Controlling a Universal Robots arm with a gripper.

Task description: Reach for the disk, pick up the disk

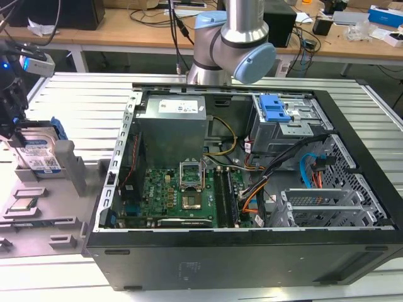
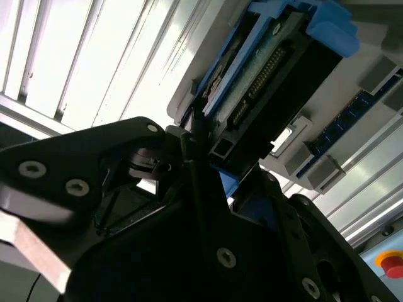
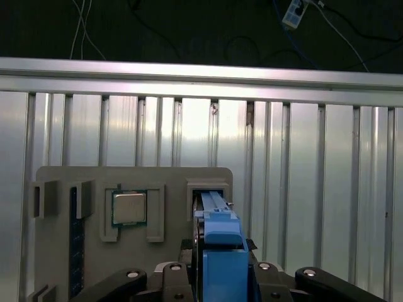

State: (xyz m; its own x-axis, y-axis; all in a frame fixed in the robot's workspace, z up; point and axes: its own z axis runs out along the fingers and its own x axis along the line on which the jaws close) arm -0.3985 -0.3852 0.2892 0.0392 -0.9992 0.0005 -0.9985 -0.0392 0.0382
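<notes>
The disk (image 1: 39, 151), silver with a white-and-blue label and a blue frame, stands on edge in a slot of the grey holder (image 1: 56, 207) at the exterior view's left. My gripper (image 1: 16, 129) comes down on its upper end. In the first wrist view the blue-framed disk (image 3: 221, 251) sits between the two black fingers of the gripper (image 3: 220, 277), which lie flush against both its sides. In the second wrist view the disk (image 2: 271, 69) shows its connector edge beyond the gripper (image 2: 217, 163). The disk's lower end is still in the slot.
A small square CPU chip (image 1: 21, 204) (image 3: 129, 207) lies in a pocket of the same holder beside the disk's slot. An open computer case (image 1: 252, 189) stands to the exterior view's right of the holder. The arm's base (image 1: 233, 44) rises behind it on the ribbed metal table (image 1: 75, 113).
</notes>
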